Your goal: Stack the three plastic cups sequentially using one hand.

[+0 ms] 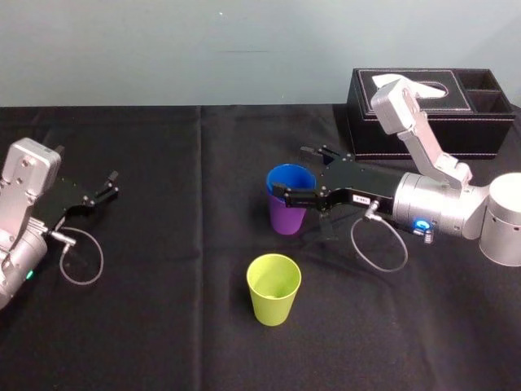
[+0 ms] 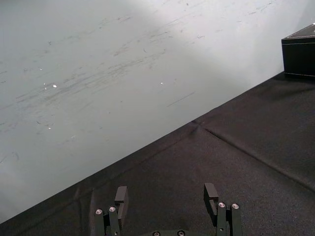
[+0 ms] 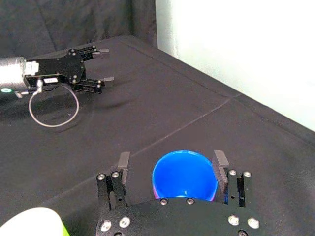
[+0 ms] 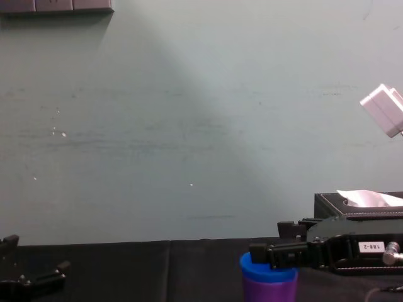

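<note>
R gripper open, straddling blue cup nested in purple cup mid table, prob. clearing rim; yellow-green cup towards front edge, 3rd pending; L gripper parked open, left edge.

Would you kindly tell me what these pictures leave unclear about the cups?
Purple cup: chest view, base cut off by the lower edge; right wrist view, nearly hidden by the blue cup and right gripper.
Yellow-green cup: right wrist view, cut off at the edge.
Blue cup's nesting depth: head view, hidden by the purple wall.
</note>
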Motion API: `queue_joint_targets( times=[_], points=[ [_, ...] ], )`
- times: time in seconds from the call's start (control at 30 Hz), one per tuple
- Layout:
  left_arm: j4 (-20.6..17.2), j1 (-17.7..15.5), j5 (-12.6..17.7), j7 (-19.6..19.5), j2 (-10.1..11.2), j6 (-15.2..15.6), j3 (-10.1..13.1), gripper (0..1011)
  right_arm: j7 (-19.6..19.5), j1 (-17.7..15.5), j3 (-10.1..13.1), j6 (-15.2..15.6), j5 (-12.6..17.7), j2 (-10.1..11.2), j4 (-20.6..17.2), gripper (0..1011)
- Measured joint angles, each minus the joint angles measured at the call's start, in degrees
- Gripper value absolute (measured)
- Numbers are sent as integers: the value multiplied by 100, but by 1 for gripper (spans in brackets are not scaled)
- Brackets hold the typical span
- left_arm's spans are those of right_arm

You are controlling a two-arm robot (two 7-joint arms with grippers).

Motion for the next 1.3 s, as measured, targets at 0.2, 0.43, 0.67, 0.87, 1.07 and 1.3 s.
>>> queue_joint_targets(
  times=[0.2,0.43,0.67,0.87,1.07,1.3],
  points=[
    [0,0,0,0,0,0,0,1011,0,0,0,0,2,0,0,1003],
    [0,0,0,0,0,0,0,1011,144,-230,136,-106,150,233,-400,1003],
    [0,0,0,0,0,0,0,1011,398,-742,410,-265,445,887,-1095,1003],
    [0,0,0,0,0,0,0,1011,787,-1204,565,-536,689,1443,-1432,1003],
    [0,0,0,0,0,0,0,1011,1138,-1566,574,-802,792,1814,-1544,1003],
    [0,0,0,0,0,0,0,1012,1344,-1713,465,-921,787,1912,-1490,1003]
  ],
)
